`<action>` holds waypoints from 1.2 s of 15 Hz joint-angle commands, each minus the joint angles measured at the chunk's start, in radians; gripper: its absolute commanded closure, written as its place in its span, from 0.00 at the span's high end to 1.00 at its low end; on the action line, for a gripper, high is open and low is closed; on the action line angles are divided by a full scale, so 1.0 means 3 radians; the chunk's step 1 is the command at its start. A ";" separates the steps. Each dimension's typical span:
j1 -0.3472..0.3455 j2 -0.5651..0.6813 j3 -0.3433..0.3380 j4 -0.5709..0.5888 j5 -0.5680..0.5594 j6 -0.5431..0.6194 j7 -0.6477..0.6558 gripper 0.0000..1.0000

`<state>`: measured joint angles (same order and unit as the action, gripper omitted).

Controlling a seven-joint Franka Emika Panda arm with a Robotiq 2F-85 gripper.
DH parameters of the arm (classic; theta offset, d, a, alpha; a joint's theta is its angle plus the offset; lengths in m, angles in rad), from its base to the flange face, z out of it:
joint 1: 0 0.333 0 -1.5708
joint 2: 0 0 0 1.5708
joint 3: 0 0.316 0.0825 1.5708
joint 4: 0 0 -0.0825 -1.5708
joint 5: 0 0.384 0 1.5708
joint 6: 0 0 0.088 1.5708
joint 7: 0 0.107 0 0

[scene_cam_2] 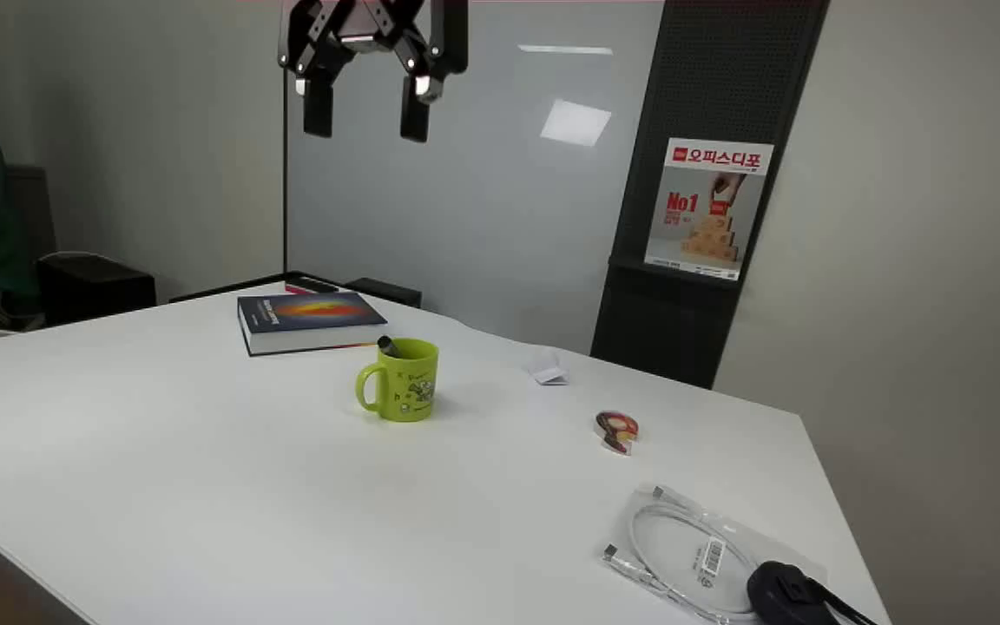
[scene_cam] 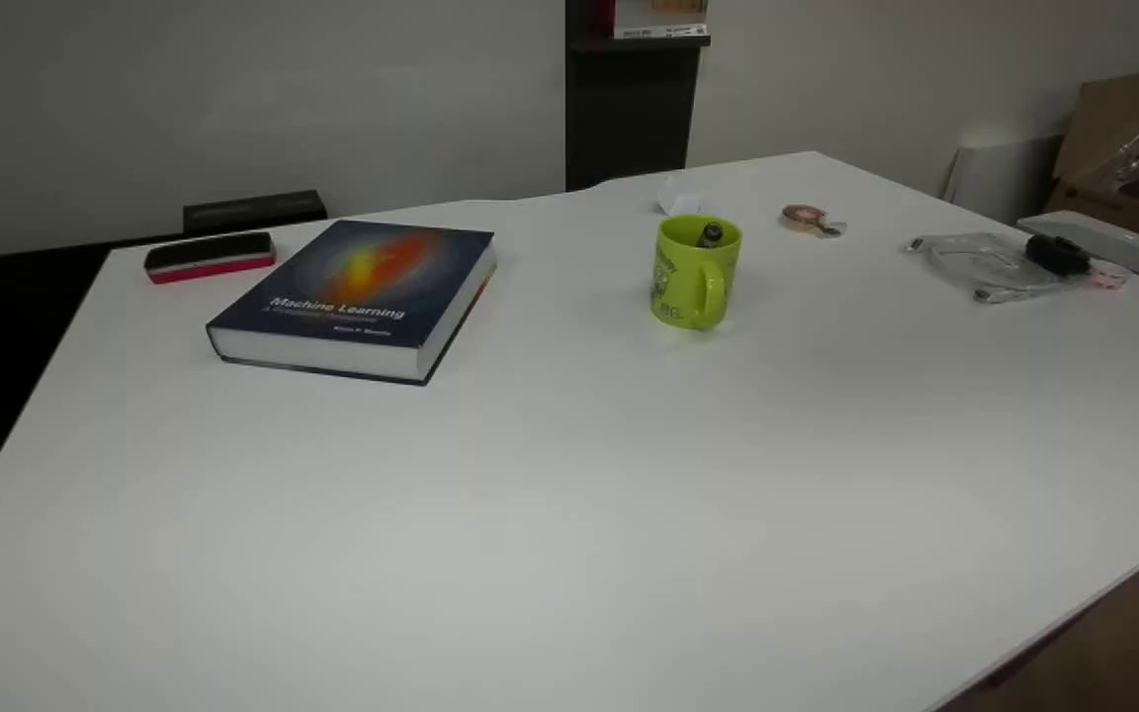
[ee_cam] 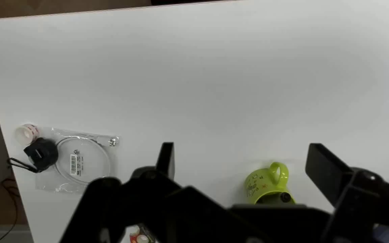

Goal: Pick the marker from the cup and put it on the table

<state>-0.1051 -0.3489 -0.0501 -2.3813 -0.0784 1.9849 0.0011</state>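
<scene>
The lime-green cup point(scene_cam: 676, 282) stands upright on the white table point(scene_cam: 530, 524); it also shows in an exterior view point(scene_cam_2: 407, 391). The dark marker point(scene_cam: 711, 234) leans inside the cup near the handle side, its top end just above the rim point(scene_cam_2: 387, 345); its lower part is hidden. My gripper point(scene_cam_2: 367, 121) is open and empty, high above the table and the cup. In the wrist view the cup point(ee_cam: 262, 184) lies between the spread fingers point(ee_cam: 241, 152), partly hidden by the gripper body, and the end of the marker point(ee_cam: 285, 197) shows.
A thick book point(scene_cam: 352, 297) and a red-and-black flat object point(scene_cam: 211, 258) lie beyond the cup. A crumpled paper point(scene_cam_2: 547, 368), a small round packet point(scene_cam_2: 616, 430), a bagged cable point(scene_cam_2: 691, 555) and a black tape-measure-like object point(scene_cam_2: 785, 595) lie on the table.
</scene>
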 commanded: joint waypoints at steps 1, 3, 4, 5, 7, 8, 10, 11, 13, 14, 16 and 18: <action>0.0026 0.0001 -0.0025 0.0006 -0.0008 -0.0004 0.0007 1.00; 0.0026 0.0001 -0.0025 0.0006 -0.0008 -0.0001 0.0007 1.00; 0.0026 0.0001 -0.0025 0.0006 -0.0008 -0.0001 0.0007 1.00; 0.0026 0.0001 -0.0025 0.0006 -0.0008 0.0000 0.0007 1.00; 0.0026 0.0001 -0.0025 0.0006 -0.0008 0.0000 0.0007 1.00; 0.0026 0.0001 -0.0025 0.0006 -0.0008 0.0000 0.0007 1.00; 0.0026 0.0001 -0.0025 0.0006 -0.0008 0.0000 0.0007 1.00; 0.0026 0.0001 -0.0025 0.0006 -0.0008 0.0000 0.0007 1.00; 0.0026 0.0001 -0.0025 0.0006 -0.0008 0.0000 0.0007 1.00; 0.0024 0.0014 -0.0008 0.0012 -0.0054 0.0054 0.0018 1.00; 0.0022 0.0174 0.0035 0.0092 -0.0137 0.0184 0.0097 1.00; 0.0026 0.0397 0.0090 0.0160 -0.0267 0.0437 0.0180 1.00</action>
<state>-0.1029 -0.3276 -0.0435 -2.3800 -0.1023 2.0440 0.0034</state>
